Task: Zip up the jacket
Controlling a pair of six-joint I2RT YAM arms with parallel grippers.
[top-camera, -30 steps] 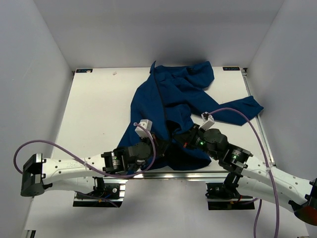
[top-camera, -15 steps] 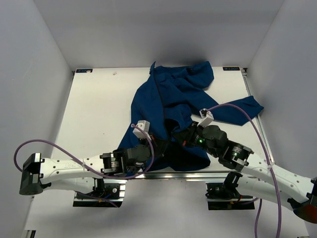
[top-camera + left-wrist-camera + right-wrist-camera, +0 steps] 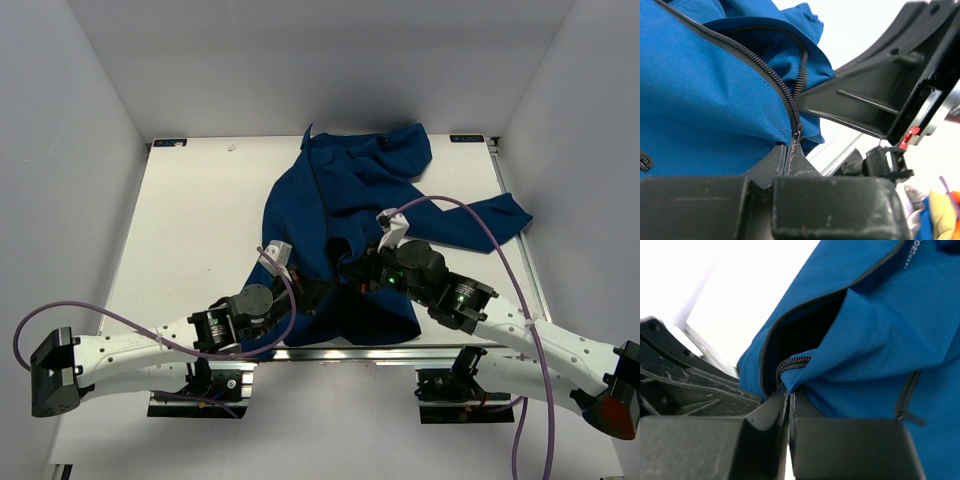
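Note:
The royal-blue jacket (image 3: 350,190) lies crumpled on the white table, collar far, one sleeve (image 3: 490,215) spread to the right. Its near hem is bunched between my two grippers. My left gripper (image 3: 318,292) is shut on the jacket (image 3: 705,110) at the lower end of the dark zipper (image 3: 765,70), fingertips (image 3: 790,146) pressed together. My right gripper (image 3: 352,272) is shut (image 3: 788,392) on the jacket's front edge (image 3: 880,355), just under a curl of zipper teeth (image 3: 792,361). The black lining (image 3: 810,330) gapes open above it.
The white table (image 3: 190,220) is boxed in by grey walls on three sides. A metal rail (image 3: 340,352) runs along its near edge. Purple cables (image 3: 470,215) loop over both arms. The two grippers sit a few centimetres apart.
The right wrist has shifted left and farther in over the jacket. The left arm has drawn slightly left. Both grippers stay shut on the hem.

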